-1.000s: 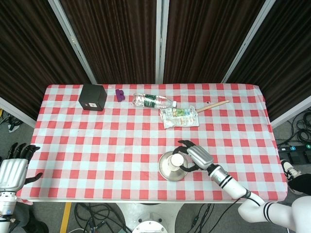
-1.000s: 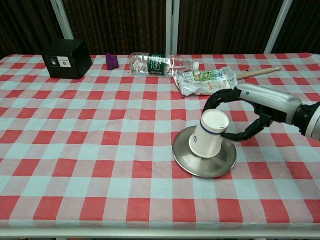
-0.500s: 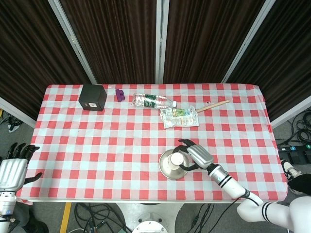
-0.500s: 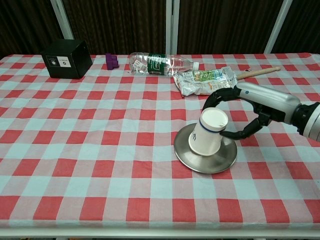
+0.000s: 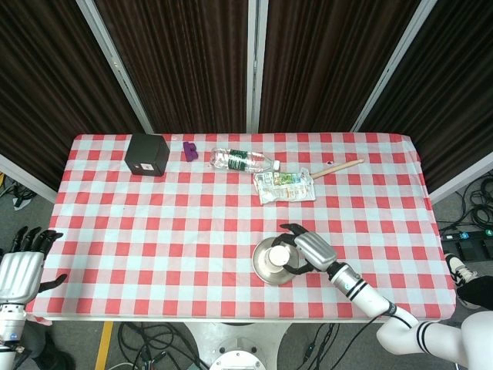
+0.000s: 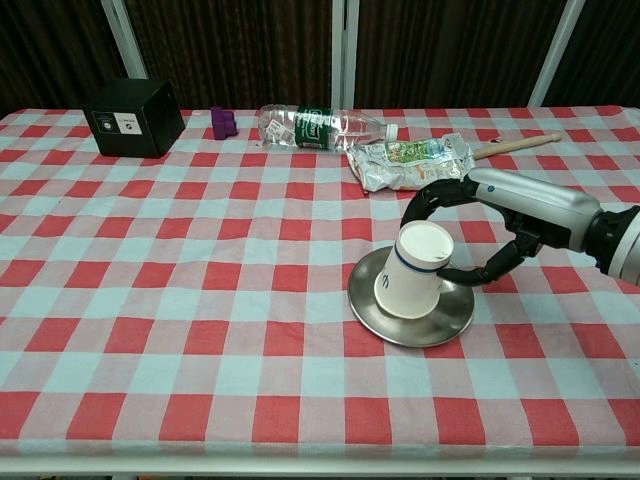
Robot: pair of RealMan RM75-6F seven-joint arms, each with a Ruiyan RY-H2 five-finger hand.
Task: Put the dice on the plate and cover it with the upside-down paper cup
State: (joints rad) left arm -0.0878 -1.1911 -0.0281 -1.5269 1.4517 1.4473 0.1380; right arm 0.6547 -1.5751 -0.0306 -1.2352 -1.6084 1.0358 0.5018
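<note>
A white paper cup (image 6: 412,271) with a blue band stands upside down and tilted on the round metal plate (image 6: 376,322) at the table's front centre-right. My right hand (image 6: 482,222) grips the cup near its upturned base, fingers curled around it. From the head view the cup (image 5: 280,255) sits on the plate (image 5: 263,266) under that hand (image 5: 308,248). The dice is hidden; I cannot see it in either view. My left hand (image 5: 18,270) hangs off the table's left edge, fingers apart, holding nothing.
Along the far side lie a black box (image 6: 133,117), a small purple block (image 6: 222,123), a lying plastic bottle (image 6: 320,127), a crumpled snack wrapper (image 6: 412,160) and a wooden stick (image 6: 515,146). Red-checked cloth covers the table (image 6: 170,300).
The cup has tipped slightly more and settled lower on the plate under my right hand. The plate slid a little to the right earlier. The left hand has not moved.
</note>
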